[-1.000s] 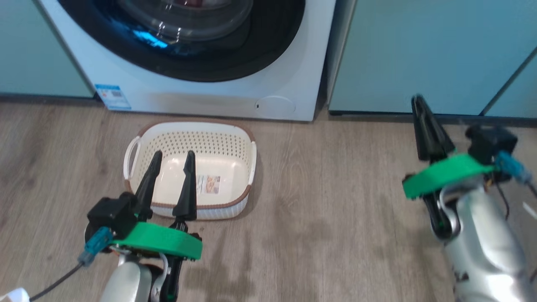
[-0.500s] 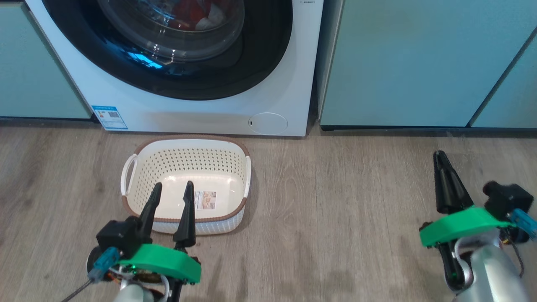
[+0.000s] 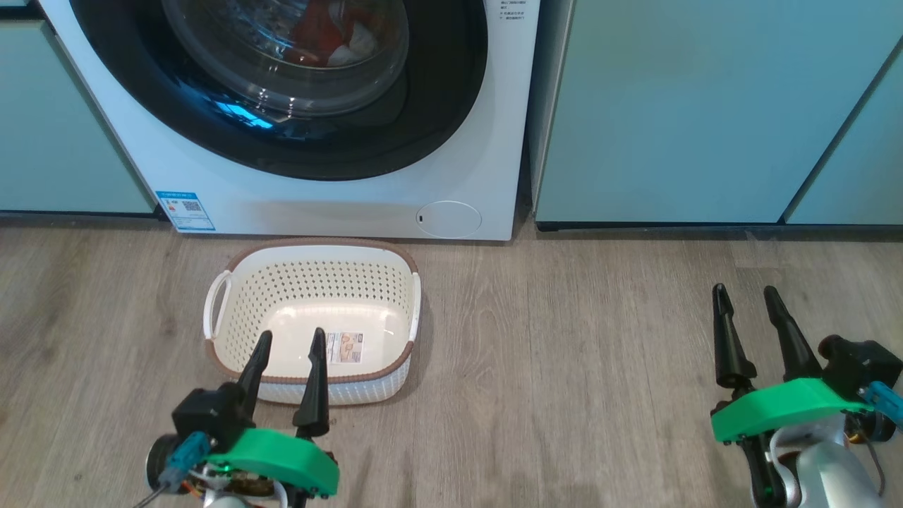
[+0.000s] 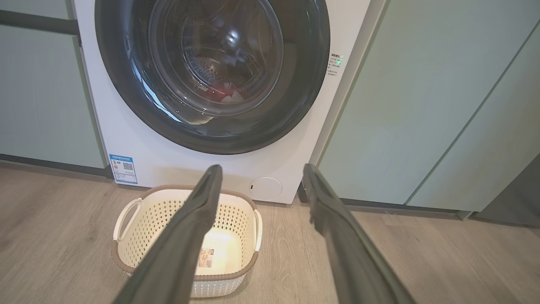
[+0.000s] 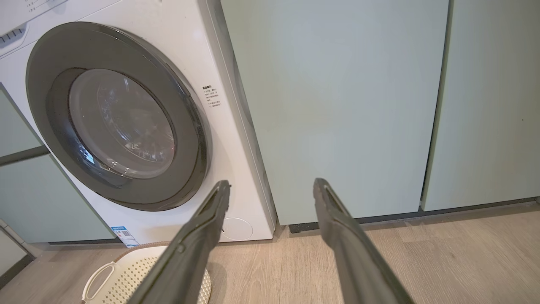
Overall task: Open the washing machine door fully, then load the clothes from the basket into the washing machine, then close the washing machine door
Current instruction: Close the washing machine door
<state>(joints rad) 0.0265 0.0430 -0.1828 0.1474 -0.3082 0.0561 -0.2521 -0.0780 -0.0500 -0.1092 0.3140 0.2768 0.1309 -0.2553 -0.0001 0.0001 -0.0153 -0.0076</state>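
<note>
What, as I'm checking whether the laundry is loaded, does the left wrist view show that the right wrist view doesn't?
Left wrist view adds: the red-and-white clothes behind the round black-rimmed glass washing machine door, and the sticker on the cream perforated plastic basket's bare bottom. Right wrist view adds: the door's top rim and the white panel above it. Shared: the shut door, big white front-loading washing machine, blue label, wooden floor.

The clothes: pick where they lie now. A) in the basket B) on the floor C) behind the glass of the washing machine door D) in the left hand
C: the clothes show red and white through the shut washing machine door; the basket holds none.
</note>
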